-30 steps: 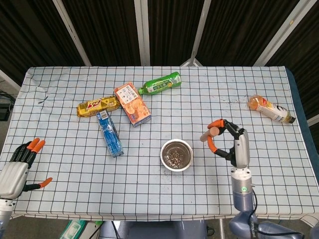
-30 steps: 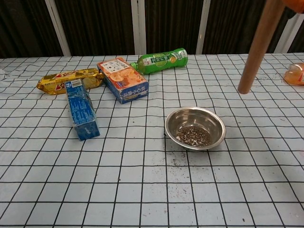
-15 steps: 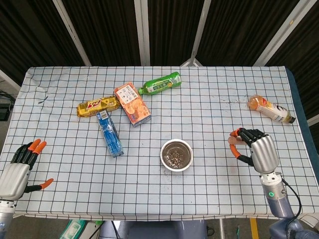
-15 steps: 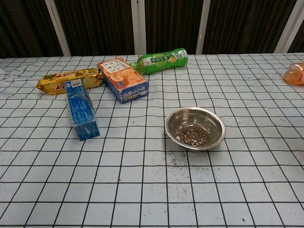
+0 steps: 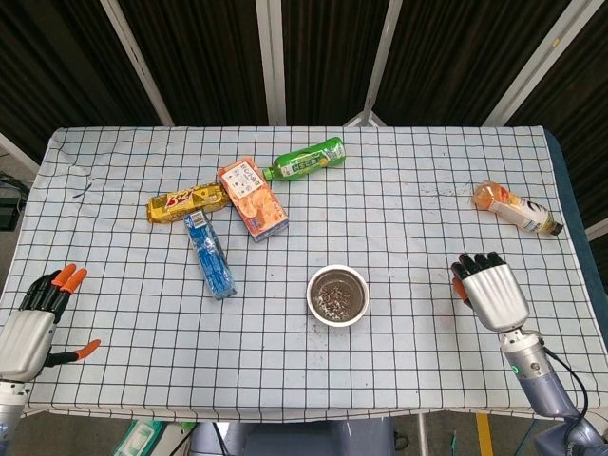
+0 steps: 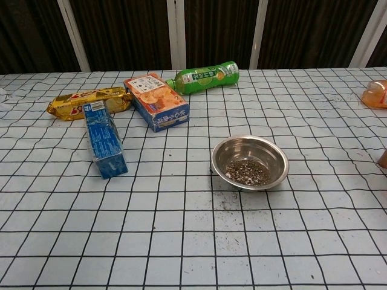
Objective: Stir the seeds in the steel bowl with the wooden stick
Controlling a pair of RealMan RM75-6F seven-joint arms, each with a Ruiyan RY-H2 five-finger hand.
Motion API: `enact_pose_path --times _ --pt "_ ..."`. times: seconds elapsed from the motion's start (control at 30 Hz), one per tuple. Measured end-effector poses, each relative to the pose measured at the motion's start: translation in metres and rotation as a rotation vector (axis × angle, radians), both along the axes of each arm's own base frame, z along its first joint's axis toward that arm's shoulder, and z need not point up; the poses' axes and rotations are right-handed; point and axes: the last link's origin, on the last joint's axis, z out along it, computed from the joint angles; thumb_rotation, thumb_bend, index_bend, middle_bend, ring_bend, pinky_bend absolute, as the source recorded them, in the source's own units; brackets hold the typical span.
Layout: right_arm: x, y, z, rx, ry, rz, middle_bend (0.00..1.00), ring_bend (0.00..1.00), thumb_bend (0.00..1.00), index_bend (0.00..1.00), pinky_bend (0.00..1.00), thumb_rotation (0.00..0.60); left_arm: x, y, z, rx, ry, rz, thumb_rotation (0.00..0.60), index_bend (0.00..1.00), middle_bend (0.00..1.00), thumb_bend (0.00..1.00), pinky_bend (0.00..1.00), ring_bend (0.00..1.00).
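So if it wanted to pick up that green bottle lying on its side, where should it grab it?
Probably around the labelled middle of the green bottle, coming down from above with fingers across its round body. It lies flat on the table, and the orange box sits close to its cap end, crowding that side.

We are holding our left hand [image 5: 33,323] at the table's near left edge, fingers spread. Our right hand [image 5: 491,289] is hovering back-up at the right, fingers curled under.
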Motion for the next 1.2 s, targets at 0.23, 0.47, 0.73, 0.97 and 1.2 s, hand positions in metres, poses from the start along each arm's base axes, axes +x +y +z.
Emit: enact_pose_path --times 0.23,0.47,0.73,0.97,1.2 --pt "0.01 0.004 0.004 -0.007 -0.045 0.015 0.49 0.5 0.61 0.51 0.54 0.6 0.0 -0.001 0.0 0.002 0.0 0.0 0.6 0.0 0.0 0.05 0.0 0.0" --pt "0.01 0.006 0.008 -0.022 -0.061 0.009 0.45 0.46 0.61 0.45 0.5 0.6 0.001 0.0 0.0 0.003 0.0 -0.003 0.6 0.0 0.0 0.05 0.0 0.0" --pt "0.018 0.009 0.012 -0.04 -0.103 0.029 0.32 0.28 0.61 0.27 0.31 0.6 0.001 -0.001 0.0 0.003 0.0 -0.003 0.6 0.0 0.0 0.05 0.0 0.0" --pt "0.028 0.015 0.019 -0.059 -0.157 0.042 0.27 0.21 0.61 0.18 0.18 0.6 0.001 -0.001 0.0 0.003 -0.002 -0.003 0.6 0.0 0.0 0.05 0.0 0.0" --pt "0.044 0.026 0.033 -0.081 -0.236 0.066 0.26 0.21 0.61 0.18 0.18 0.6 0.001 -0.002 0.0 0.004 -0.001 -0.008 0.6 0.0 0.0 0.05 0.0 0.0"
